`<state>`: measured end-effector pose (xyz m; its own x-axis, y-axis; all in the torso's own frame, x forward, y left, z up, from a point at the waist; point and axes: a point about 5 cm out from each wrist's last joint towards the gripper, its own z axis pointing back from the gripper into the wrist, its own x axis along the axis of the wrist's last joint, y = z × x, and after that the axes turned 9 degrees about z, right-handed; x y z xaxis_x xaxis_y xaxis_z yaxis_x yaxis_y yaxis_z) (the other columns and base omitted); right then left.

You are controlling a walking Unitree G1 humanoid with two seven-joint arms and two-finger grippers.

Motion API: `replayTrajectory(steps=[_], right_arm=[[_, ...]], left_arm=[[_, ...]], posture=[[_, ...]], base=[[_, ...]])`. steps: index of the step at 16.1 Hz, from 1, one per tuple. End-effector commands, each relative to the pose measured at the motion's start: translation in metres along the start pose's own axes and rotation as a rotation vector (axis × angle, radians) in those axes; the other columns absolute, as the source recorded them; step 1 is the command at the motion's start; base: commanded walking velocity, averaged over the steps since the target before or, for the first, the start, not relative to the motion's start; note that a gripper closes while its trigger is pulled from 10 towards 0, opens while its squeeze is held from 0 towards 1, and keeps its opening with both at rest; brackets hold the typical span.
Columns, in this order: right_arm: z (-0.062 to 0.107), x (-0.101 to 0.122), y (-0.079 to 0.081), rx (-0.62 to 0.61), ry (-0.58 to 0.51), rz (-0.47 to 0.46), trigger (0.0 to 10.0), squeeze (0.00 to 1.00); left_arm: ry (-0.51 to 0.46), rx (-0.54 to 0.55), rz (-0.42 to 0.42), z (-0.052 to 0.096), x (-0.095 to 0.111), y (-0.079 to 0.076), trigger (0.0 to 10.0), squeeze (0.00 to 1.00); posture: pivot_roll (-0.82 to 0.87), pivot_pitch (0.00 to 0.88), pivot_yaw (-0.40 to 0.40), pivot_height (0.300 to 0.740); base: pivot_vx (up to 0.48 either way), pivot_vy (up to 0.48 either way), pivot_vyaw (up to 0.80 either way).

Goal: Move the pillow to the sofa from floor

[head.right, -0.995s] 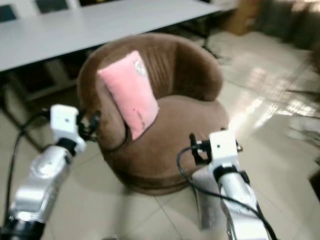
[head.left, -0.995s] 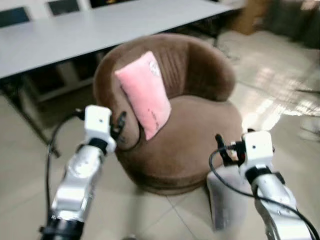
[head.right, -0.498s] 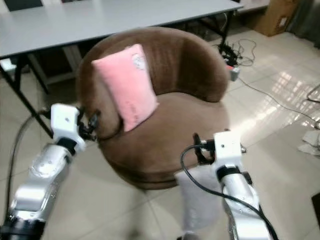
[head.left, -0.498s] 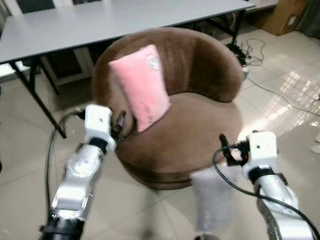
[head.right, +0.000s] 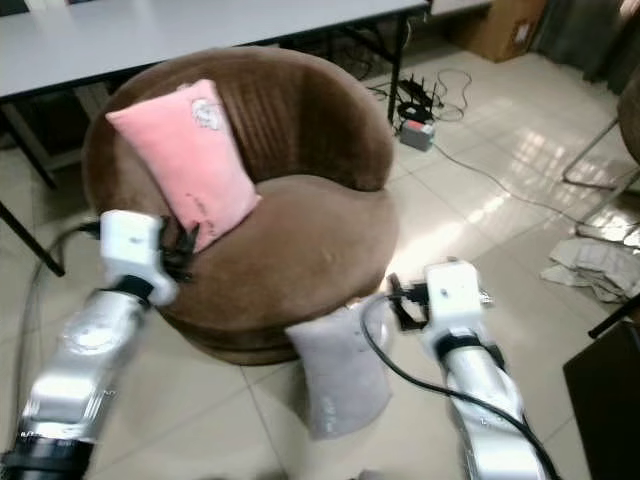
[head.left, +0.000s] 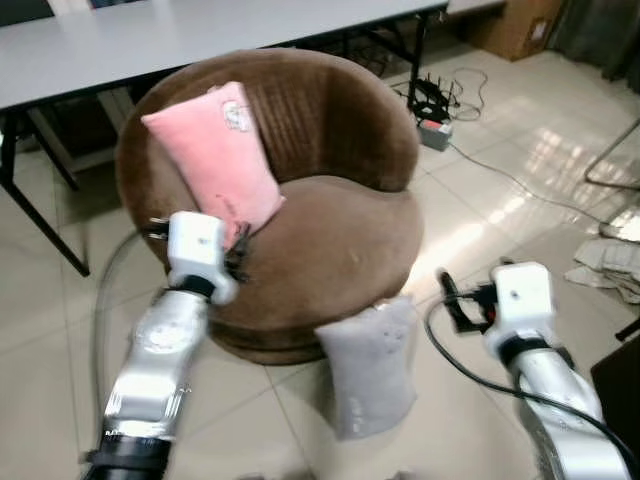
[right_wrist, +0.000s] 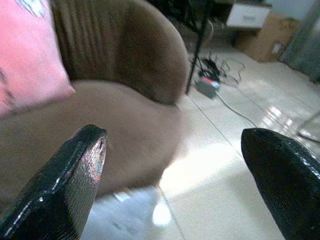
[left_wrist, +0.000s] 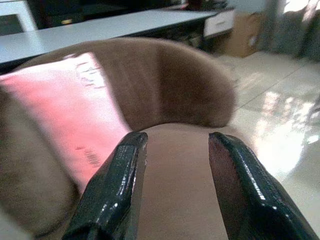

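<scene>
In front of me stands a round brown sofa (head.left: 330, 230) on the tiled floor (head.left: 470, 210). The grey pillow (head.left: 370, 365) is on the floor, and it leans upright against the front base of the sofa, between my two arms. A pink pillow (head.left: 212, 155) sits on the sofa seat, tilted against the left side of the backrest.

My left gripper (left_wrist: 172, 165) is raised near the left front edge of the sofa, just below the pink pillow. Its two black fingers (left_wrist: 115, 185) are spread apart with nothing between them; through the gap I see the brown seat.

My right gripper (right_wrist: 175, 165) is held above the floor at the right of the sofa, near the grey pillow but not touching it. Its fingers (right_wrist: 65, 185) are opened wide and hold nothing.

Behind the sofa there is a long grey table (head.left: 200, 35) with black legs. A power strip with cables (head.left: 435, 125) lies on the floor to the right behind the sofa, and a cardboard box (head.left: 510, 30) stands further back. Some crumpled cloth (head.right: 595, 265) lies on the floor at the far right.
</scene>
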<state>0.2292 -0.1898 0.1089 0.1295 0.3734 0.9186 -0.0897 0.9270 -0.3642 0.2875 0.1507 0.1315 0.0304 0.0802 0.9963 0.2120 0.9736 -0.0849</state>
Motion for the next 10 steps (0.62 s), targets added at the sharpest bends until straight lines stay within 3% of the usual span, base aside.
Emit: replayTrajectory(steps=[1,10], right_arm=[[-0.0016,0.0081,0.0062,0.032,-0.042,-0.005,10.0,0.0],[-0.0027,0.0085,0.0118,0.06,-0.052,-0.005,10.0,0.0]], left_arm=[[-0.007,0.022,-0.025,0.0026,0.0046,0.0094,10.0,0.0],[-0.007,0.025,-0.031,0.003,0.0052,0.0093,10.0,0.0]], posture=[[-0.06,0.062,0.067,0.74],[-0.05,0.06,0.068,0.74]], base=[[0.0,-0.48,0.8],[0.0,-0.48,0.8]])
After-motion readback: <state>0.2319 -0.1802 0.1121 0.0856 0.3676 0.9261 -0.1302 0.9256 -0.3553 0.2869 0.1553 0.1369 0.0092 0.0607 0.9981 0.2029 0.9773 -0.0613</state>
